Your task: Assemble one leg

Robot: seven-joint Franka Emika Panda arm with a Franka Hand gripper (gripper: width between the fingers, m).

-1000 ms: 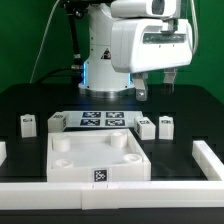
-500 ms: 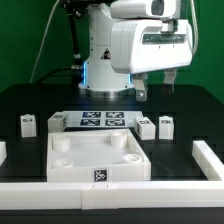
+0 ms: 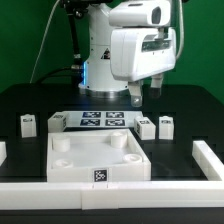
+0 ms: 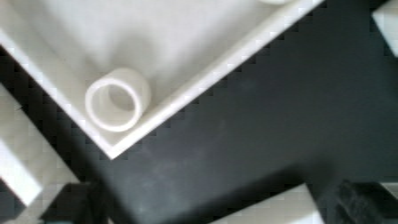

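Observation:
Several small white legs stand on the black table: two at the exterior view's left (image 3: 28,124) (image 3: 56,122) and two at its right (image 3: 147,127) (image 3: 166,125), each with a tag. My gripper (image 3: 147,90) hangs open and empty above the table, behind the right-hand legs and apart from them. In the wrist view my dark fingertips (image 4: 71,205) sit far apart with nothing between them. That view shows a corner of the large white tray-like piece (image 4: 196,50) with a round socket (image 4: 116,102). Part of a leg shows at the wrist view's upper right edge.
The large white tray-like piece (image 3: 97,160) lies at the front middle. The marker board (image 3: 100,121) lies behind it, between the legs. A low white wall (image 3: 110,196) runs along the front edge and up the right side (image 3: 207,158).
The arm's wrist and gripper have shifted a little toward the exterior view's left. The legs and the tray-like piece have not moved.

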